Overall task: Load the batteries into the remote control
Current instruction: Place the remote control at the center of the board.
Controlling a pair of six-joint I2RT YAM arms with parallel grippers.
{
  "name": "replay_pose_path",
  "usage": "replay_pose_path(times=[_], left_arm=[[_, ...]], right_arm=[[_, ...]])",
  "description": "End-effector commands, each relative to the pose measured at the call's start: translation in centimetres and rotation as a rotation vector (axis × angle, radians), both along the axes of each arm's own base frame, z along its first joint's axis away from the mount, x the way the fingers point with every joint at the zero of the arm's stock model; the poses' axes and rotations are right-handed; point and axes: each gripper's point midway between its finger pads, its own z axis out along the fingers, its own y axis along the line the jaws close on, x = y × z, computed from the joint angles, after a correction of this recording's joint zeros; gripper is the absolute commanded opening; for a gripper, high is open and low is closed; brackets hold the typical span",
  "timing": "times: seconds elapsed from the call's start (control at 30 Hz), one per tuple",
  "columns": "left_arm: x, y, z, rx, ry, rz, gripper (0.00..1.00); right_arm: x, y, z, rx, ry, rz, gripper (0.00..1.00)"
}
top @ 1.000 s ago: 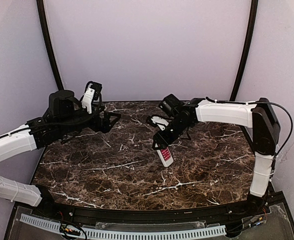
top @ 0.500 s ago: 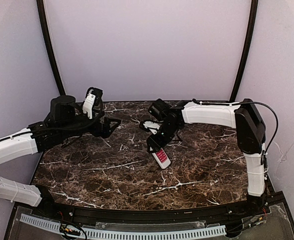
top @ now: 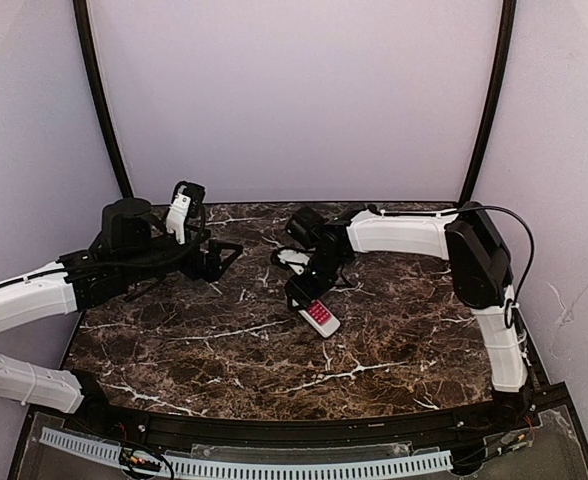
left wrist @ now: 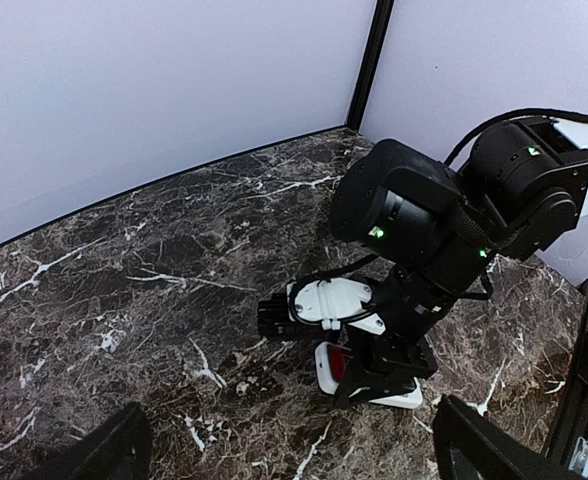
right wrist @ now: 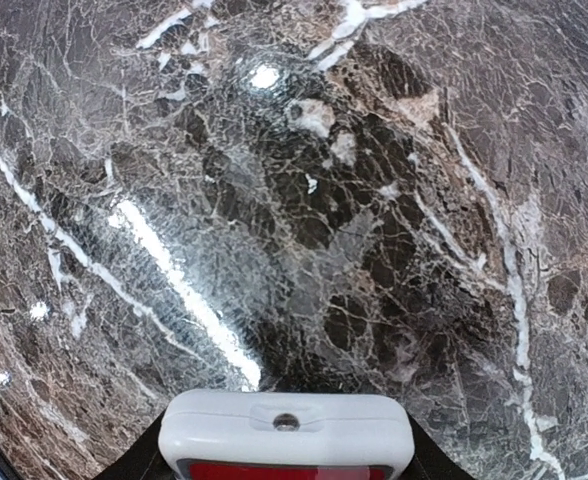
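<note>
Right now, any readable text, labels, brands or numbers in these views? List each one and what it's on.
No text can be read in any view.
remote control: small pale buttons on the red face; any markings are too small to read.
right arm: only green indicator lights, no legible label.
table: marble veining, no print.

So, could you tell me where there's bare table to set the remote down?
The table's near strip, from the remote to the front edge, lies bare. The far middle is crowded where the left arm and right arm meet.
</note>
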Motion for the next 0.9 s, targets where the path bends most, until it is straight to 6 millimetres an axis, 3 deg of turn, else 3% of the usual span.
replay_pose_path(times=[0.0, 0.27, 0.67, 0.87], left_arm=[[-0.2, 0.6, 0.3, -0.027, -0.009, 0.016, 0.99], [-0.3, 0.8, -0.9, -0.019, 0.024, 0.027, 0.99], [-0.1, 0.9, -0.5, -0.02, 0.014, 0.034, 0.98], [0.0, 0.9, -0.4, -0.015, 0.024, 0.038, 0.99]], right_arm=[[-0.9, 0.4, -3.7, -0.063, 0.032, 0.015, 0.46], [-1.3, 0.6, -5.0, -0.089, 0.046, 0.019, 0.48], [-1.7, 0.2, -5.8, -0.107, 0.048, 0.013, 0.67], [-1.3, 0.5, -4.4, -0.079, 0.024, 0.005, 0.74]])
